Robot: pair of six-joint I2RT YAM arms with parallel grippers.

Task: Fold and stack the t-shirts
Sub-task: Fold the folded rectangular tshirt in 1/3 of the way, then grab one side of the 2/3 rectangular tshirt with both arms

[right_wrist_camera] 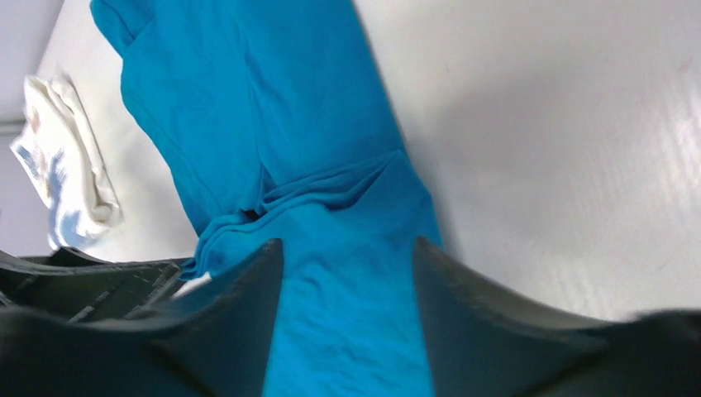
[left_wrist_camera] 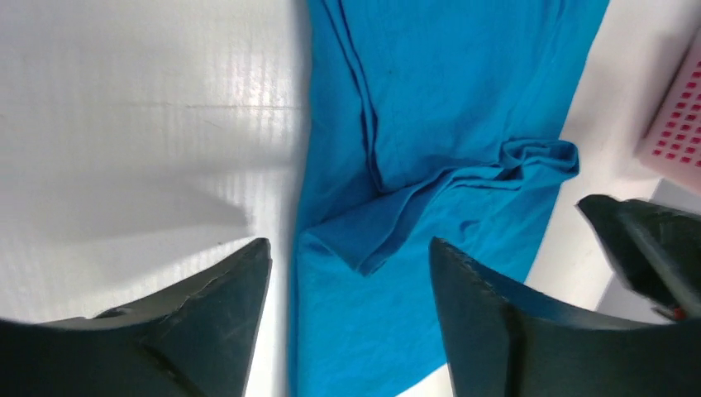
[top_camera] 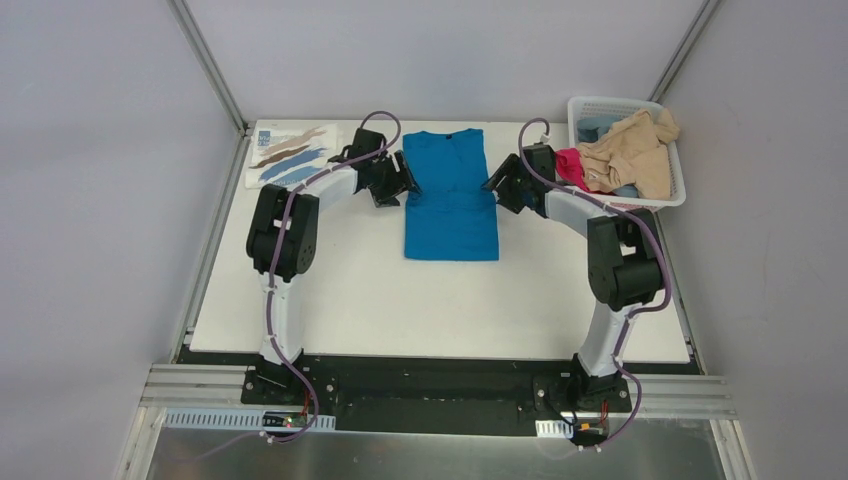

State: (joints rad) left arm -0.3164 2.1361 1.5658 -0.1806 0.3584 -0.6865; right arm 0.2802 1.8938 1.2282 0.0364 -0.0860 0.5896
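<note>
A bright blue shirt (top_camera: 450,195) lies flat on the far middle of the white surface (top_camera: 400,300), its long axis running away from the arm bases and its collar at the far end. The left end effector (top_camera: 398,183) sits at the shirt's left edge and the right end effector (top_camera: 498,185) at its right edge, equally near, each spread wide and holding nothing. A folded printed shirt (top_camera: 290,152) rests at the far left corner, while the basket (top_camera: 600,103) at far right holds a beige shirt (top_camera: 635,150), a pink shirt (top_camera: 568,165) and a pale-blue shirt (top_camera: 592,128).
</note>
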